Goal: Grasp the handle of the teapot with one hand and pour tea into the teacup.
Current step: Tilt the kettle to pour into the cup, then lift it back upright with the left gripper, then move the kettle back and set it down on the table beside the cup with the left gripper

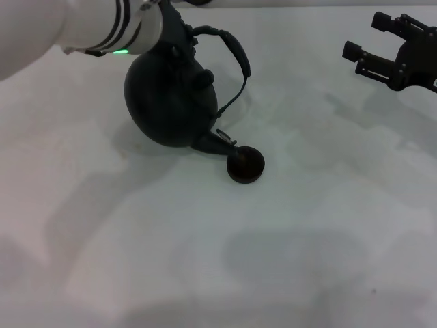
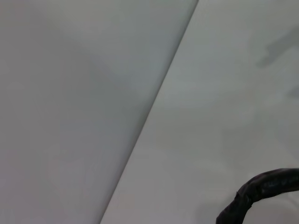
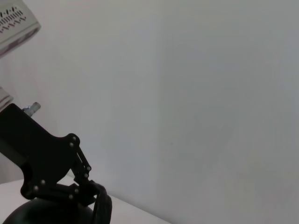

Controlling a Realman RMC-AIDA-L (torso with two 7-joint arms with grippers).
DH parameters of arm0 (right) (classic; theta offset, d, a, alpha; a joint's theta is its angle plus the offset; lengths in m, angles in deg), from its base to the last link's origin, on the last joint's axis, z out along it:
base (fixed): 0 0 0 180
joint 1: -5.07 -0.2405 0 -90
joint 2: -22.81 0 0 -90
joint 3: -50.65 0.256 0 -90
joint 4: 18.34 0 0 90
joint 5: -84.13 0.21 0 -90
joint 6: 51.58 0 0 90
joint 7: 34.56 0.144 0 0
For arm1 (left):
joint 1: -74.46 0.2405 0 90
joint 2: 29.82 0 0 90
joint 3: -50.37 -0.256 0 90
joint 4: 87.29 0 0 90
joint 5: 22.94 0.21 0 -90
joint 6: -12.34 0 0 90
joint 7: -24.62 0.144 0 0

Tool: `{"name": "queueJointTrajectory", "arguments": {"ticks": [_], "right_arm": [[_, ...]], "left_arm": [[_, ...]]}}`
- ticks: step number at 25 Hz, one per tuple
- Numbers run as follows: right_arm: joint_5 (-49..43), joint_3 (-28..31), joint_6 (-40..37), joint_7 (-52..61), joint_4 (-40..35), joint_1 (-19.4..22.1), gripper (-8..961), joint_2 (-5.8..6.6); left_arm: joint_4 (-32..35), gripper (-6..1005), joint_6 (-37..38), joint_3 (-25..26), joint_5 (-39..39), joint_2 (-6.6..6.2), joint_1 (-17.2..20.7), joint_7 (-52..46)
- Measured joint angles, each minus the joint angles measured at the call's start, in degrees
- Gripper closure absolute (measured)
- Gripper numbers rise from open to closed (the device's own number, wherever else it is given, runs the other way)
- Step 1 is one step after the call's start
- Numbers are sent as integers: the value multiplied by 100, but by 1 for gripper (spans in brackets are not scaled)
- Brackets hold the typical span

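Tea was judged to be at the pouring stage. The teapot [image 1: 172, 102] was seen tilted over, its spout [image 1: 215, 143] pointing down and away from the left hand [image 1: 171, 31] toward the teacup [image 1: 246, 165], which sat on the desk [image 1: 328, 225] just below the spout's tip, close to touching it. The left hand was clamped on the handle [image 1: 232, 48] near its top, as the right wrist view showed with the fingers [image 3: 86, 189] wrapped around the dark bail [image 3: 103, 210]. The pot hung below and slightly forward of that hand, its long axis from handle to spout slanting down to the cup. A stretch of the wrapped handle [image 2: 266, 186] was also caught in the left wrist view. The right hand [image 1: 392, 58] was held well apart from the pot, on the far side of the cup from the left hand, its fingers spread and empty. The coming move was judged to be tilting the pot back upright, its spout leaving the cup.
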Motion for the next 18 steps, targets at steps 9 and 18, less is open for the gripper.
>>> {"name": "queueJointTrajectory", "arguments": {"ticks": [9,18], "right_arm": [[0,0,-29,4,28,-26,124,0],[0,0,-131,149,28,4,124,6]], "left_arm": [[383,894,-315,355,-232,8,572,-262],[820,895,-623,1039,-2213,-1,1710,352]]}}
